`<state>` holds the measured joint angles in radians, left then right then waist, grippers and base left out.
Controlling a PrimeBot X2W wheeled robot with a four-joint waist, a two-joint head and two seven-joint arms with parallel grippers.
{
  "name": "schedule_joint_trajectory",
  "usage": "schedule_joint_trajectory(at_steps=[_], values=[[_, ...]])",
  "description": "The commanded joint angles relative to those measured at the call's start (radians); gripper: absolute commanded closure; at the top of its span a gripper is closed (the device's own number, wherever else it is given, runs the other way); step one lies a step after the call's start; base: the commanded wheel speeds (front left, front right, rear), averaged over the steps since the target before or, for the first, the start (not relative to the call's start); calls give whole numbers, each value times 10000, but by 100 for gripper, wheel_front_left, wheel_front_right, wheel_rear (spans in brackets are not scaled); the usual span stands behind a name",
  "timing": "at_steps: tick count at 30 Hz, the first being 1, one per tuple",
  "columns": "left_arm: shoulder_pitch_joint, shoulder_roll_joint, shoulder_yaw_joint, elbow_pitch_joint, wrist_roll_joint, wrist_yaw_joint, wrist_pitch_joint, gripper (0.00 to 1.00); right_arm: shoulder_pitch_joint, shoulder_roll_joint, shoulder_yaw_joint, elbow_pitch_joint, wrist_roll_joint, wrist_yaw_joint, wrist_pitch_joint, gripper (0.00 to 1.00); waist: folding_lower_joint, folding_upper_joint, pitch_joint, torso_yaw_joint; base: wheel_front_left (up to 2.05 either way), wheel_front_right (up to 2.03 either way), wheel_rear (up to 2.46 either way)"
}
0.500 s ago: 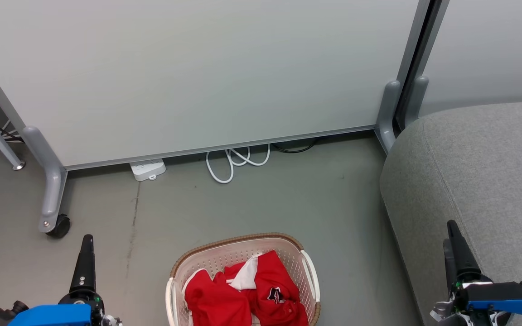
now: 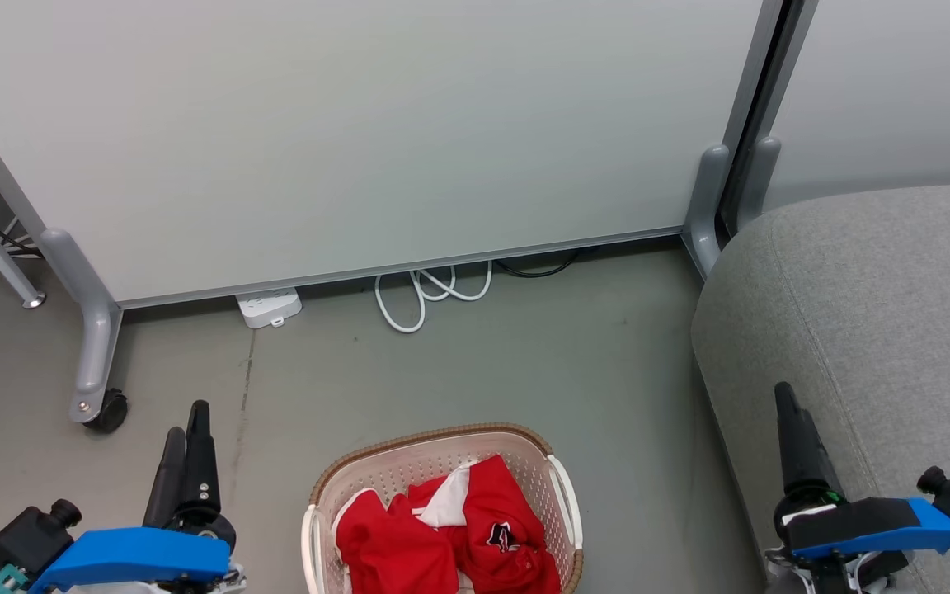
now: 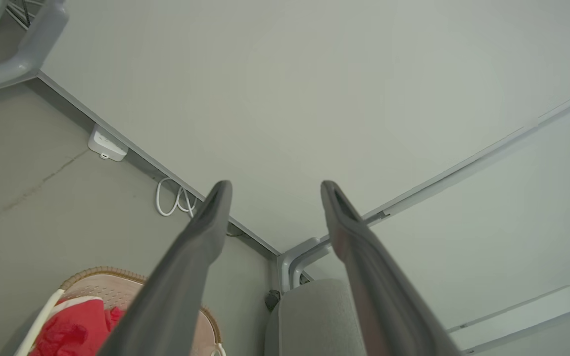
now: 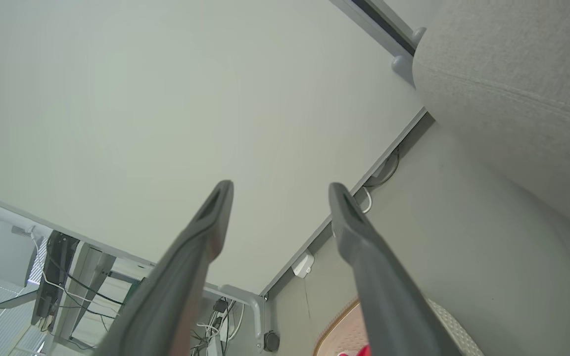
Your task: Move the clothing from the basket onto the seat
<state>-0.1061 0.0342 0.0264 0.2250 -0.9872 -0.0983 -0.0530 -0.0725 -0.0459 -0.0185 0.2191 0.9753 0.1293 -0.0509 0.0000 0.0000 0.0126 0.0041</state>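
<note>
Coiled white cable (image 2: 419,289) beside probable power strip (image 2: 269,308)

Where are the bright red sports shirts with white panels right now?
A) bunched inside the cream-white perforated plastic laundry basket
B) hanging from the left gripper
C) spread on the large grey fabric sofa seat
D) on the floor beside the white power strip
A: the red shirts lie bunched inside the cream-white basket, and the left gripper and right gripper stand open with nothing between their fingers.

Red clothing (image 2: 450,540) heaped in basket (image 2: 434,441)
</note>
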Motion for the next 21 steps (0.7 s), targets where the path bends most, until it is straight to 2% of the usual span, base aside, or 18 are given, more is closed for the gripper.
schedule_joint_trajectory(at_steps=[1,12,21], values=[[-317,106,-44,-150,343,23,-88,0,-280,-36,71,-174,-330,16,-103,0,0,0,-1,3,0,0,0],[-373,121,-541,-16,2495,101,-483,0,-318,-42,487,-20,-2455,17,-497,0,0,0,-16,45,0,0,0],[-419,134,-817,88,3872,101,-753,0,-324,-46,678,56,-3730,18,-767,0,0,0,-27,69,0,0,0]])
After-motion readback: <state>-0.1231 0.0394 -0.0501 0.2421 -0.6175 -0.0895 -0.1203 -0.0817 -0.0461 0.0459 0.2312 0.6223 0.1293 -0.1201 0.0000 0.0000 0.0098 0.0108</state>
